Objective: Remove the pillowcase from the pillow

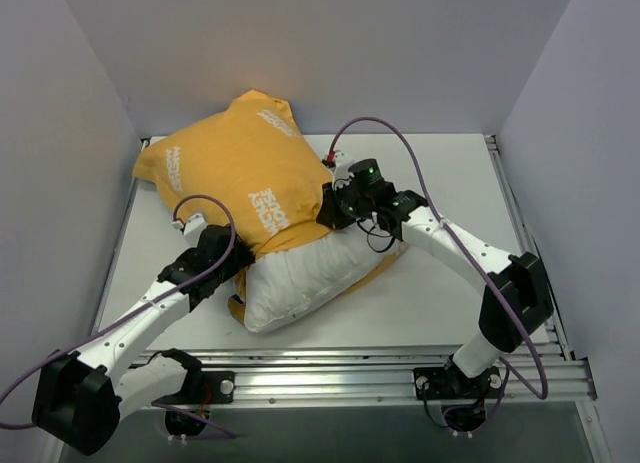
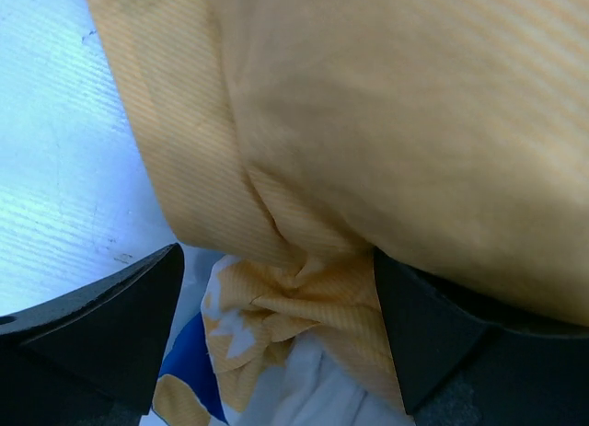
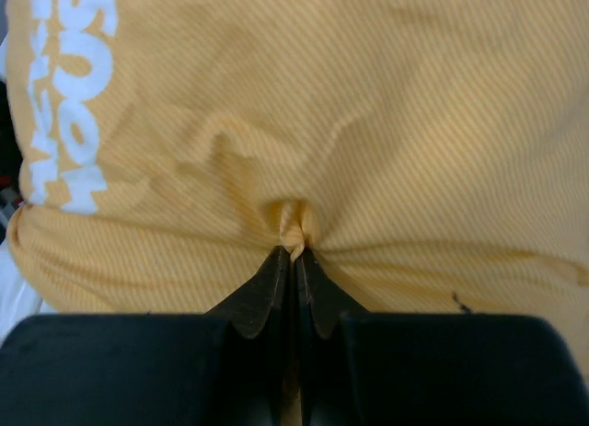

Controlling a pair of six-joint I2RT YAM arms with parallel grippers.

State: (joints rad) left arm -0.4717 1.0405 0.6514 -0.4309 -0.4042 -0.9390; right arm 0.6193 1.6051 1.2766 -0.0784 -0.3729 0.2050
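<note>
orange-yellow pillowcase [image 1: 232, 171], white lettering upward, is bunched over far part of white pillow [image 1: 300, 279]; near end is exposed.

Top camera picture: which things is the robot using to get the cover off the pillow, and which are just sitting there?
For the job: the orange pillowcase, the white pillow poking out of it, the right gripper pinching the pillowcase, the left gripper open at its bunched edge.
Just there: the table, the purple cable, the metal rail.
</note>
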